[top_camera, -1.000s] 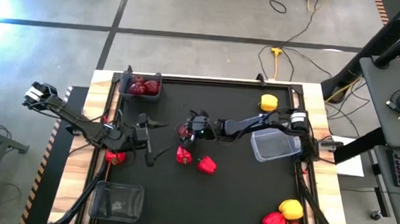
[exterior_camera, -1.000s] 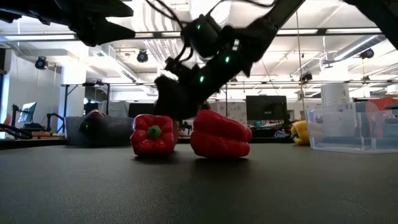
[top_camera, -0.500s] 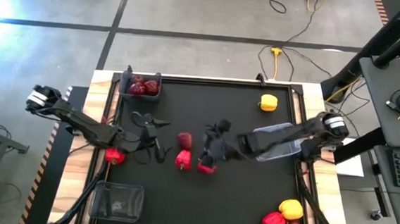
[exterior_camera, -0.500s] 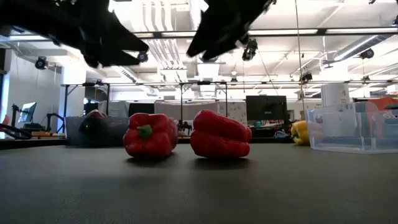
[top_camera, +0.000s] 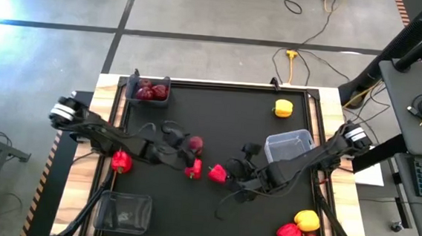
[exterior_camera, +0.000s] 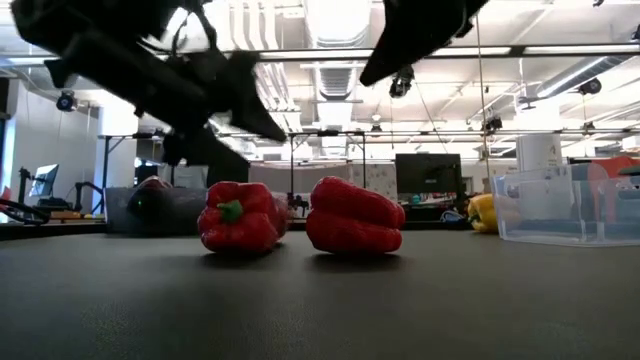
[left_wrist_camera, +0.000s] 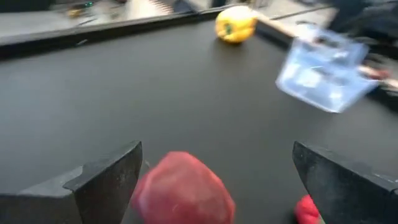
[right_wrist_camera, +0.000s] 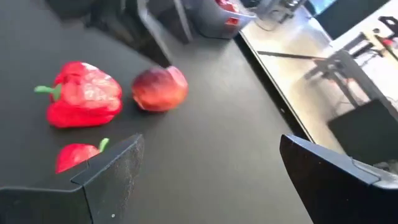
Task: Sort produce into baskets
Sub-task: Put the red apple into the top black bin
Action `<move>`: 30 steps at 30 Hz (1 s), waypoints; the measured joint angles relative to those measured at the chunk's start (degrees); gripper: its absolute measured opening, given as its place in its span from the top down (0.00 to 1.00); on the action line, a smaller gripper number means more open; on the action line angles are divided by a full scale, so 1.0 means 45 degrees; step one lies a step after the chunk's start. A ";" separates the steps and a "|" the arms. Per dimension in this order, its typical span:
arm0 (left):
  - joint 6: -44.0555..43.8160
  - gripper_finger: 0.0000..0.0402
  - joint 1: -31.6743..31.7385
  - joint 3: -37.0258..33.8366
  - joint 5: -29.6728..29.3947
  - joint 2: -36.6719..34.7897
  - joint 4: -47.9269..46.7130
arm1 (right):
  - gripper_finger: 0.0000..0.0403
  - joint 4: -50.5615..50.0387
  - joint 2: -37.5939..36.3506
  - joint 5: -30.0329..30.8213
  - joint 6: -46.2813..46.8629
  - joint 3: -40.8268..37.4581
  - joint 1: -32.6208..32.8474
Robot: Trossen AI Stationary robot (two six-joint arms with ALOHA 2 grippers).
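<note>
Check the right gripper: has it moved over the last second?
Yes. In the high view the right gripper has swung away from the maroon fruit to the right of a red pepper, fingers open.

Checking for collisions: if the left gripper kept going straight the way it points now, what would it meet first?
Probably the maroon apple, lying just ahead between the open fingers of the left gripper; beyond it is bare mat.
</note>
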 joint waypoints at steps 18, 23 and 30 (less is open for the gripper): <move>-0.6784 0.01 0.0167 0.7435 -0.0705 0.4937 -1.2695 | 0.09 -0.0305 0.0023 0.0342 -0.0290 -0.0991 -0.0418; -0.6973 0.03 0.0274 0.8179 -0.0248 0.5952 -1.3225 | 0.09 -0.0278 0.0023 0.0303 -0.0250 -0.0994 -0.0398; -0.6596 0.07 0.0693 0.8208 0.0316 0.6940 -1.3035 | 0.09 -0.0249 0.0023 0.0299 0.0083 -0.1049 -0.0403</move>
